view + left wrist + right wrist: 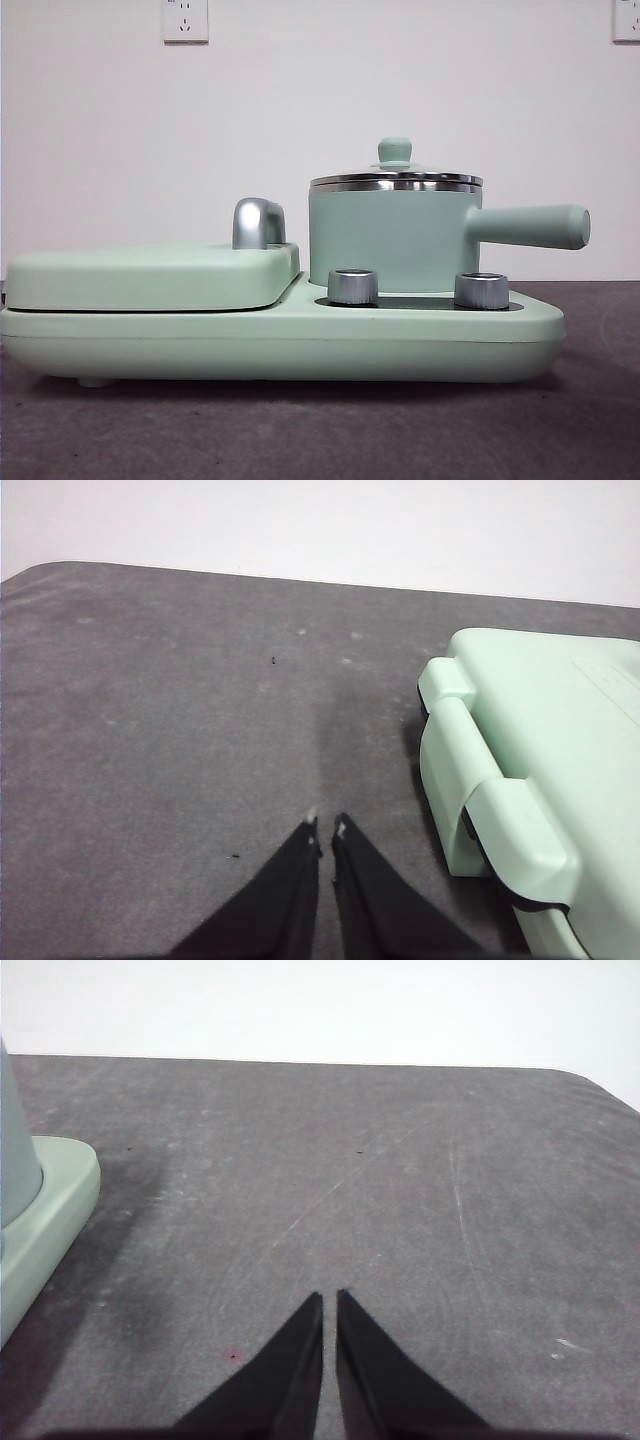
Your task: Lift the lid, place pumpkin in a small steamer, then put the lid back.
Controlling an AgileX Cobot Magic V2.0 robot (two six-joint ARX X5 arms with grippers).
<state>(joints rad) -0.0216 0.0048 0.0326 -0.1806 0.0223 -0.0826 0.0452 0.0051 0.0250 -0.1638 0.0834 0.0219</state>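
The small steamer (392, 238) is a mint green pot with a long side handle (530, 226) pointing right. It stands on the right half of the mint green cooker base (280, 335). The lid (395, 177), glass with a steel rim and a mint green knob (395, 151), sits closed on the pot. The pumpkin is out of view. My left gripper (326, 825) is shut and empty above the grey table, beside the cooker's end (520, 780). My right gripper (329, 1296) is shut and empty above bare table, with the cooker base's edge (45, 1215) to one side.
A large flat mint green cover (150, 275) with a chrome handle (257, 223) lies on the cooker's left half. Two steel dials (352, 286) (481, 290) stand in front of the pot. The grey table (320, 430) runs to a white wall with sockets (185, 20).
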